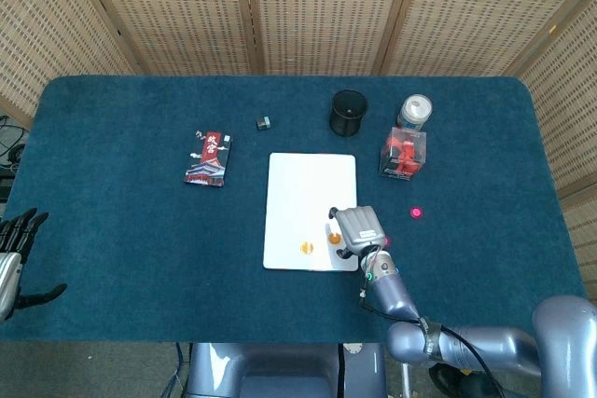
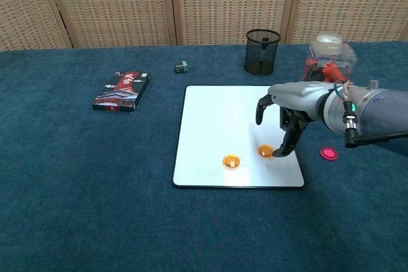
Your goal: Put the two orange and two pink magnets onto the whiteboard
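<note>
Currently right hand (image 2: pixel 290 109) fingers (image 2: pixel 285 146) have released second orange magnet (image 2: pixel 265 151) on whiteboard (image 2: pixel 217 119); next, fetch pink magnet (image 2: pixel 329 153) beside the whiteboard.

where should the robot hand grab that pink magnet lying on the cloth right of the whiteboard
Pinch the pink magnet by its rim, on opposite edges, coming straight down from above. It is a small flat disc lying face up on the blue table cloth, so only the thin edge offers a hold. Nothing stands close beside it; the whiteboard lies clear to its left.
</note>
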Controlling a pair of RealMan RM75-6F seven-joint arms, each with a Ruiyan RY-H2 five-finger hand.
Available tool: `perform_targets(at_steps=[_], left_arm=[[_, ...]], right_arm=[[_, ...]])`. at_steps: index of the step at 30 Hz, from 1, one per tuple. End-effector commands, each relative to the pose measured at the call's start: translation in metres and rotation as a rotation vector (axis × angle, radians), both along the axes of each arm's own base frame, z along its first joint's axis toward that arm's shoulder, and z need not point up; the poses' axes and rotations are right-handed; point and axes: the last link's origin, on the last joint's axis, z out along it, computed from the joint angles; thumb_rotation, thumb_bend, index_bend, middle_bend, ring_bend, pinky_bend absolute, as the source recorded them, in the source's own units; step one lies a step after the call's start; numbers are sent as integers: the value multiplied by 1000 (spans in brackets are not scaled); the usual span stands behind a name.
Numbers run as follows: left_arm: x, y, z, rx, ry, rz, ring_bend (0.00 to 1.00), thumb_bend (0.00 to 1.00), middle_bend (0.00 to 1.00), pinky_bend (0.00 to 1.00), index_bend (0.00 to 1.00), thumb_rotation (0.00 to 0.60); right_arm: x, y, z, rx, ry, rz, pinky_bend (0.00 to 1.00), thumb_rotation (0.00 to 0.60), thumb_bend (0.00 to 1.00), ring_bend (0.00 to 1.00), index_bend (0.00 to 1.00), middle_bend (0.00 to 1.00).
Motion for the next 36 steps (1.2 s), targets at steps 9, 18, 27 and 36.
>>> perform_targets(at_steps=[9, 18, 27, 36], left_arm=[[1, -1, 1, 2, -1, -4, 0, 89, 0, 0, 0, 600], [3, -2, -3, -5, 8, -8, 0, 89, 0, 0, 0, 600], [3, 0, -5, -5, 15, -2, 0, 90, 0, 0, 0, 600], [2, -1, -5, -7, 16, -2, 0, 90, 0, 0, 0, 600]], right_arm=[[-45, 9, 24, -38, 21, -38, 1000, 600, 260, 1000, 323, 953], [-99, 3, 38, -95, 7, -95, 1000, 600, 342, 1000, 373, 957], [-112, 3, 32, -82, -3, -84, 1000, 600, 350, 1000, 374, 958], [-112, 6, 24, -68, -5, -78, 1000, 600, 350, 1000, 374, 958]])
